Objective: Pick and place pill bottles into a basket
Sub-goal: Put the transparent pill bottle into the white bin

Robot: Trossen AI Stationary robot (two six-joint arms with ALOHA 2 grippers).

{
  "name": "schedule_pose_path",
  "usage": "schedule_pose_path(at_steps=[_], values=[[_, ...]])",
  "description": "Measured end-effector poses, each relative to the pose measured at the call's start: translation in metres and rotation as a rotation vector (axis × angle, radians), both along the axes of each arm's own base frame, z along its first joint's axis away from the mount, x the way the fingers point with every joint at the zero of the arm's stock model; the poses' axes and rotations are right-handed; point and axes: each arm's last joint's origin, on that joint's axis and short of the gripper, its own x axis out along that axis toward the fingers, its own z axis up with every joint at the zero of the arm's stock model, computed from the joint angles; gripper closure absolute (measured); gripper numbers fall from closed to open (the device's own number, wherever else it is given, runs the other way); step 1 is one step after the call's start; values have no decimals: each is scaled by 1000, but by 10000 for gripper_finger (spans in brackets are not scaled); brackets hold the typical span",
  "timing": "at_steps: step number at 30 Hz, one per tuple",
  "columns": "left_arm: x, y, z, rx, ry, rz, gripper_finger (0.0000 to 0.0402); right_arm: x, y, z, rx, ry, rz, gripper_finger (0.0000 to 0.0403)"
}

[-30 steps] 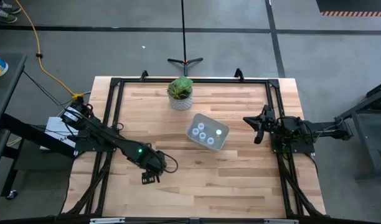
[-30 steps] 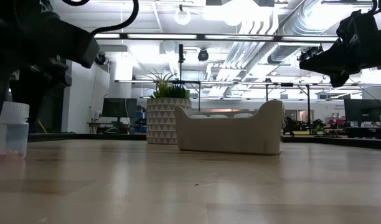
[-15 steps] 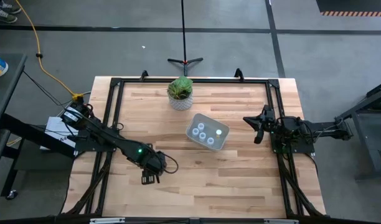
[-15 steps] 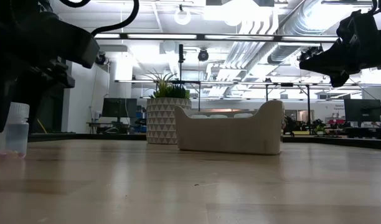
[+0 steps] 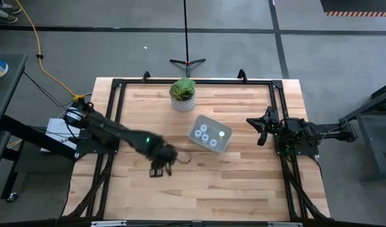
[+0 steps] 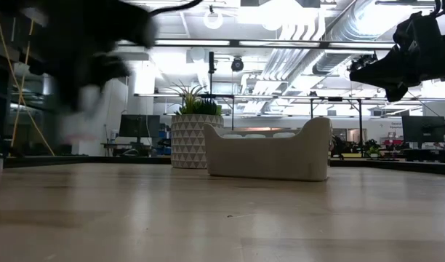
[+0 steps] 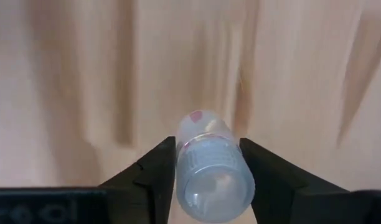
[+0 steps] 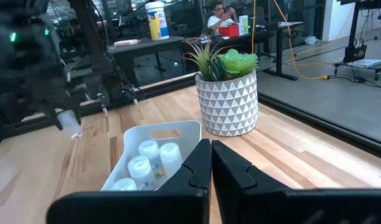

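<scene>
My left gripper is shut on a whitish translucent pill bottle with a pale cap, above the wood table left of the basket. In the low view the bottle shows blurred, well above the tabletop. The pale grey-blue basket stands near the table's middle and several pill bottles stand in it. It also shows in the right wrist view. My right gripper is shut and empty, raised to the right of the basket. My left gripper pinches the bottle between its two fingers, on opposite sides of its upper part by the cap. The fingers come from above, pointing down. The bottle is lifted clear of the table, its cap toward the wrist.
A white patterned pot with a green plant stands on the far side of the basket. A black frame runs along the table's left, far and right edges. Bare wood lies between my left gripper and the basket.
My left gripper has risen from the table and gone toward the right and far edges, toward the basket. The bottle, which stood on the table between the fingers, is now lifted clear and carried along.
</scene>
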Motion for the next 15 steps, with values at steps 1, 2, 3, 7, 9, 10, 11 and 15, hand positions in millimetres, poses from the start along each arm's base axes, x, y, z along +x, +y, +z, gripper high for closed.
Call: schedule_pose_path(at_steps=[1, 2, 3, 7, 9, 10, 11, 15], values=[[6, 7, 8, 6, -29, -10, 196, 0, 0, 0, 0, 0, -2, 399], [13, 14, 16, 9, -62, -19, 194, 0, 0, 0, 0, 0, -4, 399], [20, 21, 26, 12, -102, -27, 193, 0, 0, 0, 0, 0, -4, 400], [47, 52, 64, 5, -316, 14, 214, 0, 0, 0, 6, -3, -4, 400], [58, 68, 79, -3, -425, 68, 224, 0, 0, 0, 8, -3, -3, 399], [62, 75, 85, -7, -472, 80, 224, 0, 0, 0, 8, -3, -3, 399], [65, 82, 91, -3, -512, 82, 224, 0, 0, 0, 8, -3, -2, 399], [78, 97, 108, 46, -668, 24, 210, 0, 0, 0, 8, -3, -1, 401]])
